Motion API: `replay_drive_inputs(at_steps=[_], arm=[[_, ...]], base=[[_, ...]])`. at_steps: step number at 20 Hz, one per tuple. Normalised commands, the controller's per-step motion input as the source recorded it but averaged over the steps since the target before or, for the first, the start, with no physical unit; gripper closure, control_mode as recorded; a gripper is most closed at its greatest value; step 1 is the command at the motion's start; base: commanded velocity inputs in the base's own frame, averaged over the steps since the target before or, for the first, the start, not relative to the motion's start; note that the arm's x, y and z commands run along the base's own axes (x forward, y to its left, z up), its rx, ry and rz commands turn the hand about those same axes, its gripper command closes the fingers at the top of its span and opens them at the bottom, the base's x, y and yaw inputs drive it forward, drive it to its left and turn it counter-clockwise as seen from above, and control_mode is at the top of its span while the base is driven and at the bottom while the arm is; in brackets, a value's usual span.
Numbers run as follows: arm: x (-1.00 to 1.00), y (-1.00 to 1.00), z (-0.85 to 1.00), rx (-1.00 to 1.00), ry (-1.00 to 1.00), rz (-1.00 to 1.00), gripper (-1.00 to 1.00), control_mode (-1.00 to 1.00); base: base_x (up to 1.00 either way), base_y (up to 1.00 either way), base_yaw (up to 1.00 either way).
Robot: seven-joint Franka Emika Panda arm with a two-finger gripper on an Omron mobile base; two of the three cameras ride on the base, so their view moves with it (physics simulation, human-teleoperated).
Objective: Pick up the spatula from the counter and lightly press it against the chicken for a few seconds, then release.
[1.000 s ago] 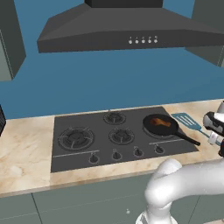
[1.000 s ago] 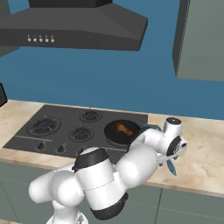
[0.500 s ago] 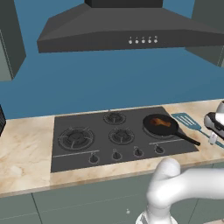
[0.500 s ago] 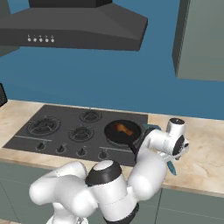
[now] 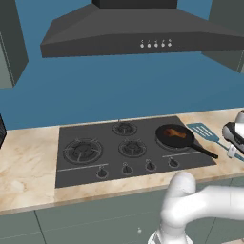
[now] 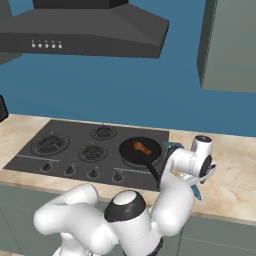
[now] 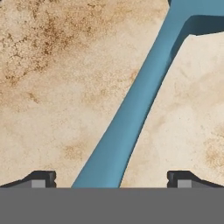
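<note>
My gripper stands spread wide over the spatula handle.
I fear the slanted handle may twist and slide on the counter if I close off-centre.

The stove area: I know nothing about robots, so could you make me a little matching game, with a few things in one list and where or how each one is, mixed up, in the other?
Things:
1. spatula
2. chicken
3. frying pan
4. gripper

Places or states:
A. on the right-hand burner of the cooktop
B. open, over the spatula's handle
C. lying flat on the counter, right of the cooktop
D. inside the frying pan

Pairs: 1-C, 2-D, 3-A, 4-B
</note>
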Motion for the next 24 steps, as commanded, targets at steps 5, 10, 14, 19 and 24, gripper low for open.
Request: replay_drive_inputs(at_steps=[5, 10, 14, 19, 24], arm=[[0.01, 0.00, -0.25, 0.00, 0.01, 0.02, 1.00, -1.00], [0.00, 0.00, -0.26, 0.00, 0.01, 0.02, 1.00, -1.00], [0.00, 0.00, -0.18, 0.01, 0.00, 0.01, 1.00, -1.00], [-0.05, 0.00, -0.01, 0.04, 0.00, 0.00, 1.00, -1.00], [-0.35, 0.00, 0.19, 0.00, -0.09, 0.04, 1.00, -1.00]], base=[[0.00, 0.00, 0.00], [0.00, 0.00, 0.00], [0.00, 0.00, 0.00], [0.00, 0.00, 0.00], [0.00, 0.00, 0.00]])
